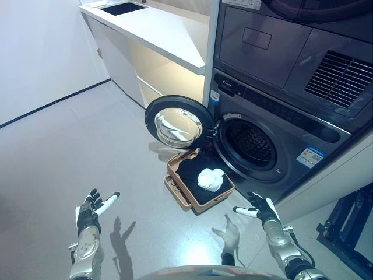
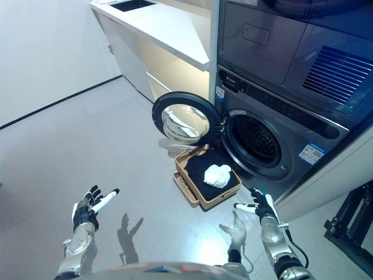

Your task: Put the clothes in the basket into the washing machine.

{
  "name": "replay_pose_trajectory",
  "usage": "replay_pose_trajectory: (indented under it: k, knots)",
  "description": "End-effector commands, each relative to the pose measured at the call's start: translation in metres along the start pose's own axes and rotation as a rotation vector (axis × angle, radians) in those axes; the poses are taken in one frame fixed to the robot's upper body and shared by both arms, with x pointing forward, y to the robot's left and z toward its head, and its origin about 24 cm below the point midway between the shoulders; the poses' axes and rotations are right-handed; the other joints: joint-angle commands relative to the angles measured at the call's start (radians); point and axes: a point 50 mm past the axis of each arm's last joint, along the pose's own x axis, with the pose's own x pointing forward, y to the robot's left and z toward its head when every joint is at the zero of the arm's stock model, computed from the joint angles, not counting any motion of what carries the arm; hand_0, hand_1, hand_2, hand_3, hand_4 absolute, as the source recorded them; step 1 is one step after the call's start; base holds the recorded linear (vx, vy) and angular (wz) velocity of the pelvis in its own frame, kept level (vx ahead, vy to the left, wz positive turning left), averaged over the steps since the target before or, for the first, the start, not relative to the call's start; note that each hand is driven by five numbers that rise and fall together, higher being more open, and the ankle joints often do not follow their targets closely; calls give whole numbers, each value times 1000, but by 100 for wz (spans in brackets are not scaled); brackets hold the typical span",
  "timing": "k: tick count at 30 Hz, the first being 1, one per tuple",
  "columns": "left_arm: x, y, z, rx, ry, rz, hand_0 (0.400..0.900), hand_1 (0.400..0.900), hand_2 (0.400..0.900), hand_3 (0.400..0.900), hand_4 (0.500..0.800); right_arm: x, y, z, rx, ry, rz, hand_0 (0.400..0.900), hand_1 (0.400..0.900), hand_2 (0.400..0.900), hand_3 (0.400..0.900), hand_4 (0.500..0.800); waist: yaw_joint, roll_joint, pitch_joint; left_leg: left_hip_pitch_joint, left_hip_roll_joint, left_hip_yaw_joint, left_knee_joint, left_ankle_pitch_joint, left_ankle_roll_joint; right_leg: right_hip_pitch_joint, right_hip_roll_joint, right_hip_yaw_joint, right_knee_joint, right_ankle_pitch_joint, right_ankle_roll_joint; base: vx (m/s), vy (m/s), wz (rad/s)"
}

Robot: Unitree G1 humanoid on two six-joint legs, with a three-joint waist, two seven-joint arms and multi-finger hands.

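Clothes [image 1: 210,179] are what both hands are after, yet neither has touched any: the left hand [image 1: 90,211] hangs over bare floor with its fingers spread and relaxed, grasping nothing, well apart from the load, and the right hand [image 1: 260,209] hovers just beside the basket's near right corner, fingers likewise loose and empty. Between them, closer to the right hand, the brown basket [image 1: 178,186] sits on the grey floor [image 1: 70,151], holding a crumpled white piece on top of dark fabric (how many dark garments, I cannot tell). It is set right in front of the washing machine [image 1: 274,140], whose round door [image 1: 178,123] stands swung open over the basket's far left corner, the drum mouth clear. My worry is that door: a lift from the left could knock it, and a shallow pinch might take only the white piece, or drop it on the floor.
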Motion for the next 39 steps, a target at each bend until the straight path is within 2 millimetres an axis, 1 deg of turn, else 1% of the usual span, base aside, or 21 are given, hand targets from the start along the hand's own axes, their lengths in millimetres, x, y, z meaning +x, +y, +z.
replay_pose_trajectory:
  k: [1,16,22,25,27,28,29,30,31,32,35,37,39]
  knots:
    - [16,20,40,60,-171,51,900,900,900,900,800,6,-9,23,35,-116,-56,900,900,900,900,800,0,-78,-62,-57,2,-25,1,19,39,5,-57,-3,92,-66,3,0,0,0]
    - [16,18,46,42,-202,43,900,900,900,900,800,6,-8,24,39,-123,-48,900,900,900,900,800,3,-87,-55,-59,1,-23,-1,18,40,1,-60,-5,92,-63,5,0,0,0]
    - [16,18,46,57,-203,39,900,900,900,900,800,6,-11,22,28,-112,-55,900,900,900,900,800,5,-83,-50,-61,-9,-30,14,11,46,-6,-68,8,113,-69,4,0,0,0]
    - [16,18,46,49,-202,39,900,900,900,900,800,7,-14,25,57,-119,-57,900,900,900,900,800,7,-77,-45,-67,-16,-36,21,9,49,-23,-77,12,146,-78,10,-2,18,-3]
    - [16,18,45,52,-195,45,900,900,900,900,800,8,-14,27,69,-122,-57,900,900,900,900,800,14,-72,-38,-68,-17,-33,22,8,56,-69,-85,16,235,-88,19,-44,8,-20]
    - [17,21,48,45,-202,50,900,900,900,900,800,9,-15,34,63,-143,-54,900,900,900,900,800,23,-68,-20,-72,-7,-24,28,13,59,-108,-83,-6,297,-88,23,-136,-32,-53]
    - [17,22,52,28,-220,52,900,900,900,900,800,11,-15,42,59,-170,-51,900,900,900,900,800,34,-64,-5,-83,7,-11,31,22,55,-150,-90,-45,336,-82,27,-171,-56,-52]
    - [17,22,55,24,-232,45,900,900,900,900,800,12,-15,49,55,-196,-44,900,900,900,900,800,37,-61,3,-100,17,-8,31,33,49,-168,-92,-60,339,-80,26,-112,-69,-24]
    - [18,22,56,24,-232,43,900,900,900,900,800,12,-15,50,58,-201,-40,900,900,900,900,800,35,-60,2,-108,23,-13,31,40,44,-162,-87,-62,323,-88,21,-11,-112,19]
    - [19,20,54,27,-222,39,900,900,900,900,800,11,-17,46,57,-189,-45,900,900,900,900,800,31,-63,-3,-117,29,-26,32,46,40,-143,-73,-60,296,-106,12,68,-152,35]
    - [22,14,54,19,-207,31,900,900,900,900,800,12,-23,40,19,-166,-57,900,900,900,900,800,23,-62,-3,-147,56,-58,48,62,32,-152,-32,-60,310,-143,-19,40,-180,31]
    - [23,12,53,21,-200,32,900,900,900,900,800,11,-30,41,8,-182,-68,900,900,900,900,800,20,-62,5,-178,63,-74,98,59,33,-169,-14,-55,340,-169,-39,-6,-196,8]
    - [24,14,46,18,-168,42,900,900,900,900,800,10,-37,36,-12,-172,-77,900,900,900,900,800,25,-70,13,-205,65,-84,187,50,35,-162,6,-52,348,-187,-65,33,-230,-2]
